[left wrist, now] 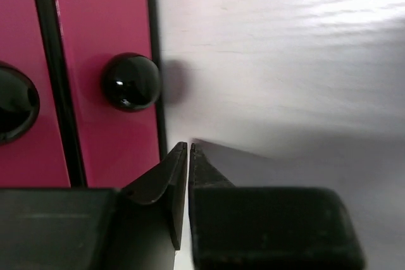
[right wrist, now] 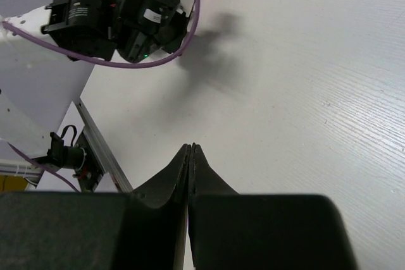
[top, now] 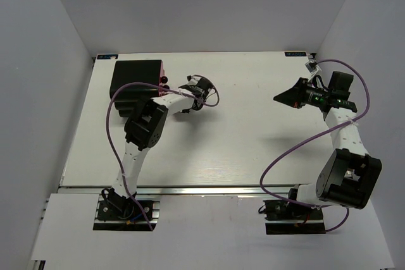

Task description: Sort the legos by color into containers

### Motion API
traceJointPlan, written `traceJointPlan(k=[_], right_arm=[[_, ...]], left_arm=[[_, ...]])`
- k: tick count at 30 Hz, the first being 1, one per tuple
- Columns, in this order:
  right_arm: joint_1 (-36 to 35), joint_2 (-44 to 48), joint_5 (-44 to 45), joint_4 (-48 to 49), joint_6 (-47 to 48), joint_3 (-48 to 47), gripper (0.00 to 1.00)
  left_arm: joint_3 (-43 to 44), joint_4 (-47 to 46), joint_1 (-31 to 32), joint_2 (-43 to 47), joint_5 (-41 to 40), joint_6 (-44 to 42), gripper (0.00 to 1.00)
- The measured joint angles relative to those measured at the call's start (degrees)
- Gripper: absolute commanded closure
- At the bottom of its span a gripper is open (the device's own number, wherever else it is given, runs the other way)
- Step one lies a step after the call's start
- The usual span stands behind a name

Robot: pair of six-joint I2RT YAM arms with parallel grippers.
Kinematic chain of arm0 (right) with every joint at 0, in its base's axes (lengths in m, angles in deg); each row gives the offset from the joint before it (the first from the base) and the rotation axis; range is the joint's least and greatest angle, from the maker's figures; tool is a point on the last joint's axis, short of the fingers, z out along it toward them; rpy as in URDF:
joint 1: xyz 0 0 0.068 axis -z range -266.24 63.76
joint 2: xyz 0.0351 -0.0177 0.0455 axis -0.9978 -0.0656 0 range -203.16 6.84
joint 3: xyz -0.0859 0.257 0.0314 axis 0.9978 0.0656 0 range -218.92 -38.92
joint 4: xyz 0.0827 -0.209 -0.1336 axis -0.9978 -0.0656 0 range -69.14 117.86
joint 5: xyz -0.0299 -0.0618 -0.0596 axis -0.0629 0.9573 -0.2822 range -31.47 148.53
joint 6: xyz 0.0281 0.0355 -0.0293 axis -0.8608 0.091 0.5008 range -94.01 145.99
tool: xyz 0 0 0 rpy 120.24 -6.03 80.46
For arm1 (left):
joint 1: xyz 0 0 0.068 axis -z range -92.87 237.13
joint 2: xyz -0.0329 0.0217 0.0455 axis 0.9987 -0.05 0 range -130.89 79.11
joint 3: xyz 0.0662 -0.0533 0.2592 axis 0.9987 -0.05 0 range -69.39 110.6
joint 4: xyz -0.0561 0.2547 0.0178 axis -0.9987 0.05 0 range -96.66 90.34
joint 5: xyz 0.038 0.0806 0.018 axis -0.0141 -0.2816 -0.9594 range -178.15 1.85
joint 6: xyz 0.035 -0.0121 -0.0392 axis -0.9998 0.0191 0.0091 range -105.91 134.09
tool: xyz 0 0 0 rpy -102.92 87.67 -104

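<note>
No legos show in any view. The containers are pink drawers with round black knobs, shut in a black cabinet at the table's far left. My left gripper sits just right of the drawer fronts, below a knob. Its jaws stand almost together with only a thin slit and nothing between them. In the top view the left gripper points at the cabinet's knobs. My right gripper is shut and empty, hovering over bare table at the right, and its tip points left.
The white table is ringed by grey walls, with a metal rail along its near edge. The left arm and its purple cable appear in the right wrist view. A second knob shows at the left edge.
</note>
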Motion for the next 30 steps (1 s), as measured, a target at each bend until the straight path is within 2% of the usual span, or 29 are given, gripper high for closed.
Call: traceJointPlan(k=[1, 3, 5, 6, 7, 8, 9, 10, 11, 12, 13, 16, 20, 25, 30], right_arm=[[0.0, 0.0, 0.1, 0.0, 0.0, 0.0, 1.0], [0.0, 0.0, 0.5, 0.0, 0.1, 0.0, 1.0], [0.0, 0.0, 1.2, 0.0, 0.4, 0.0, 1.0], [0.0, 0.0, 1.7, 0.0, 0.6, 0.0, 0.86], [0.0, 0.0, 2.2, 0.0, 0.7, 0.0, 0.77], [0.0, 0.0, 2.8, -0.1, 1.2, 0.0, 0.7], [0.0, 0.0, 3.4, -0.2, 1.8, 0.0, 0.56], [0.0, 0.0, 4.1, -0.5, 2.2, 0.0, 0.49], [-0.1, 0.1, 5.1, -0.8, 3.2, 0.0, 0.49], [-0.2, 0.1, 5.9, -1.1, 4.2, 0.0, 0.23], [-0.3, 0.3, 7.1, -1.9, 5.1, 0.0, 0.11], [-1.0, 2.2, 11.4, -3.8, 8.1, 0.4, 0.11], [-2.7, 8.1, 18.6, -4.2, 9.8, 3.7, 0.11], [-3.8, 16.3, 25.8, -2.4, 7.4, 11.6, 0.11], [-3.7, 21.8, 30.9, -0.1, 4.9, 16.9, 0.11]], left_arm=[[-0.6, -0.6, 0.2, 0.8, 1.3, -0.4, 0.8], [-2.1, -1.6, 0.5, 3.4, 4.7, -1.5, 0.7], [-4.9, -3.6, 0.8, 7.7, 10.0, -2.6, 0.53], [-6.6, -4.4, 0.9, 10.6, 13.8, -3.3, 0.37], [-8.4, -5.5, 0.9, 13.5, 17.6, -4.3, 0.31], [-11.3, -7.5, 0.9, 17.6, 22.9, -5.0, 0.21], [-13.9, -8.8, 0.9, 21.3, 27.6, -5.6, 0.17], [-16.7, -10.4, 0.9, 25.8, 32.3, -6.1, 0.17], [-20.1, -12.8, 0.9, 30.5, 36.9, -6.3, 0.16], [-23.8, -14.9, 0.9, 35.6, 41.4, -6.4, 0.15], [-27.6, -16.8, 0.8, 40.9, 45.7, -6.4, 0.06], [-39.1, -22.0, 0.5, 56.5, 54.8, -6.3, 0.02], [-49.9, -24.6, 0.2, 73.9, 60.7, -6.5, 0.02], [-56.6, -25.5, 0.2, 85.0, 61.9, -6.8, 0.02], [-58.4, -24.4, 0.1, 88.7, 60.4, -7.5, 0.02]])
